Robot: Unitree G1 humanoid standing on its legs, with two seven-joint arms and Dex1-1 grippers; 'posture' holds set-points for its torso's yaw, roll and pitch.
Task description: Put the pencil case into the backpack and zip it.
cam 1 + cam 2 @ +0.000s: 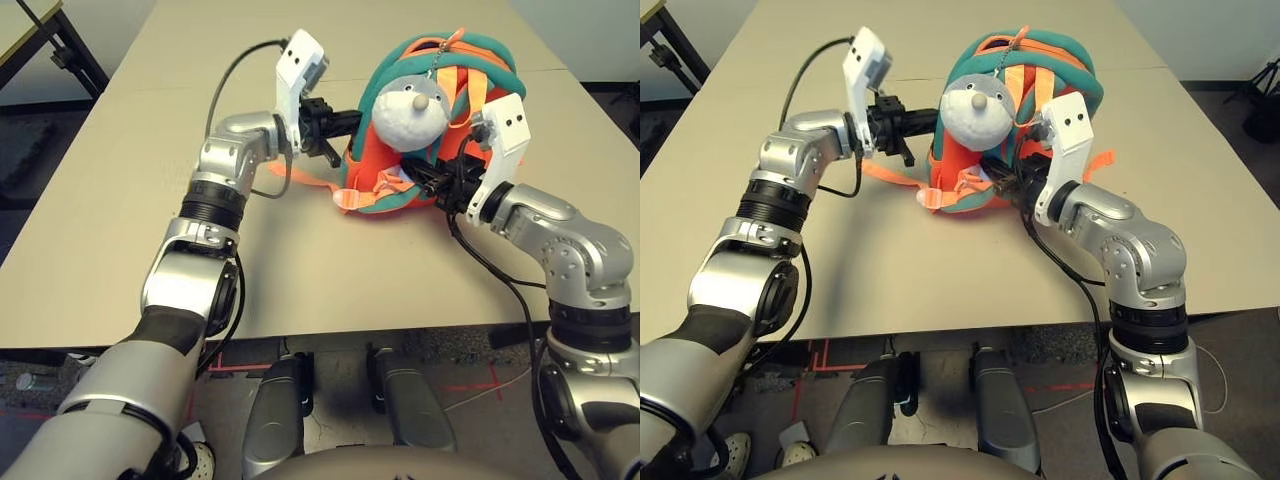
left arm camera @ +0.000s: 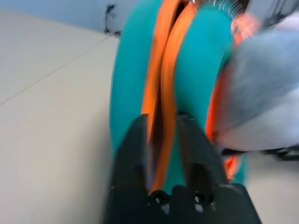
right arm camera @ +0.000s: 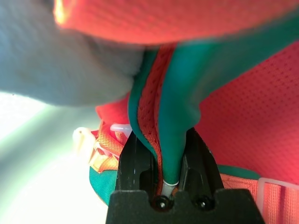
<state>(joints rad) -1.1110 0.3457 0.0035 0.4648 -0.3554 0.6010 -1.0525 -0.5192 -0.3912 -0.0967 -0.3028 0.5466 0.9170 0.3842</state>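
An orange and teal backpack (image 1: pixel 440 130) sits on a beige table (image 1: pixel 120 230), with a grey-white plush animal (image 1: pixel 410 110) on its front. The left gripper (image 1: pixel 340 125) reaches in level from the side; in its wrist view the black fingers (image 2: pixel 135 154) stand slightly apart with an orange strip of the bag between them. The right gripper (image 1: pixel 432 182) is at the bag's lower edge, its fingers (image 3: pixel 135 163) pinching a fold of teal trim. The pencil case cannot be seen.
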